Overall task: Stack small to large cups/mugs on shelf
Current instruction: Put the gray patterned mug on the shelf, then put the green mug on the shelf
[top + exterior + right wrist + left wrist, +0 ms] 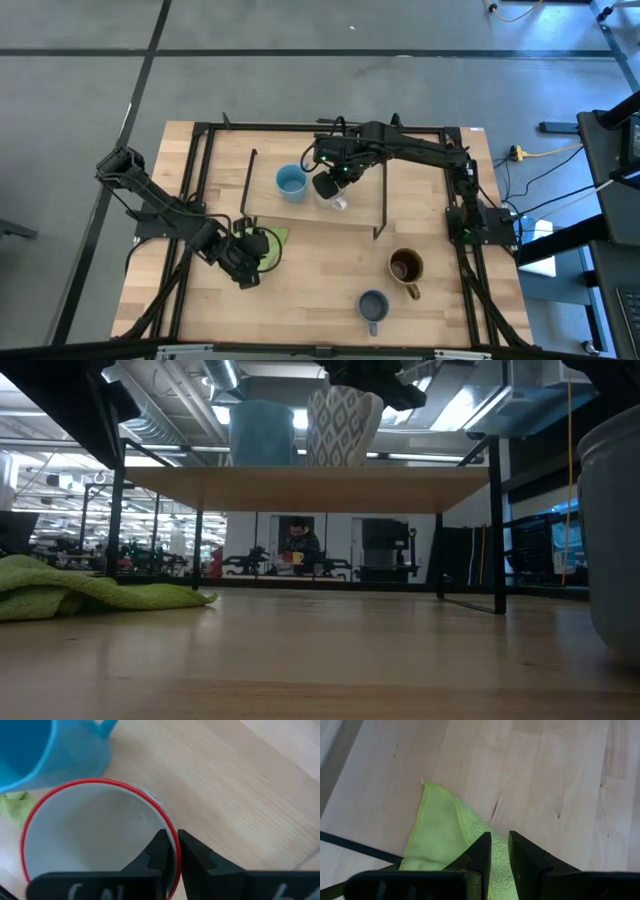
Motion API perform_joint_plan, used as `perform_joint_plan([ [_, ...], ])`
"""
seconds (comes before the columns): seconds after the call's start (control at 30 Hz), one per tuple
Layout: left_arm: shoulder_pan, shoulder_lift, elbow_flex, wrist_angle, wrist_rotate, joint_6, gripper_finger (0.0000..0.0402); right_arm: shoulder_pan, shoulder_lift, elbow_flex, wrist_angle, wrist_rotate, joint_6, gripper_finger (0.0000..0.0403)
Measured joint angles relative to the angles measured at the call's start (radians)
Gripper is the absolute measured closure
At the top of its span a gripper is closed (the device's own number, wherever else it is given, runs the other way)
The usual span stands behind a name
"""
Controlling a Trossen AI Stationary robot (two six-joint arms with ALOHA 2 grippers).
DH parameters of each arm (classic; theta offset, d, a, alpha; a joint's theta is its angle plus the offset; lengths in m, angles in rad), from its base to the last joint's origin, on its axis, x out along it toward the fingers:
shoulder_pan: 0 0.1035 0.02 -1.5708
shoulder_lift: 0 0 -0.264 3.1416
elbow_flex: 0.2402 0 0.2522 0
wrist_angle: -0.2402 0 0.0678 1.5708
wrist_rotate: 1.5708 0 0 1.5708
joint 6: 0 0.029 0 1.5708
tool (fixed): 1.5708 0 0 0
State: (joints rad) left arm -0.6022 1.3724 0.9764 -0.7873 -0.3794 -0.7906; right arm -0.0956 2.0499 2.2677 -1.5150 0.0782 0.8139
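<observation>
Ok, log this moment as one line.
right gripper: pinching white mug rim on shelf | left gripper: over green cloth
</observation>
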Motion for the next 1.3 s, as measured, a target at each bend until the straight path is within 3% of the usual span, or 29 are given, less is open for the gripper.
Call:
perform_joint_plan([
  [0.2,0.000,0.000,0.000,0.000,0.000,-0.013,0.0340,0.000,0.000,0.023,-0.002,-0.021,-0.004,0.0342],
  [0.6,0.000,0.000,0.000,-0.001,-0.004,-0.014,0.0340,0.000,0.000,0.089,0.007,0.005,-0.030,0.0338],
  [0.87,-0.001,0.000,0.000,0.004,-0.007,-0.013,0.0340,0.028,-0.116,0.057,-0.055,0.037,-0.013,0.0338],
  [1.07,-0.001,0.000,0.000,0.004,-0.014,-0.004,0.0340,0.107,-0.238,0.054,-0.055,0.080,0.075,0.0341],
  [1.2,-0.010,0.000,0.000,0.004,-0.018,-0.003,0.0340,0.250,-0.252,0.047,-0.052,-0.009,0.202,0.0347],
  [1.3,-0.019,0.000,0.000,0.004,-0.026,-0.003,0.0340,0.375,-0.251,-0.050,-0.054,-0.101,0.319,0.0350],
])
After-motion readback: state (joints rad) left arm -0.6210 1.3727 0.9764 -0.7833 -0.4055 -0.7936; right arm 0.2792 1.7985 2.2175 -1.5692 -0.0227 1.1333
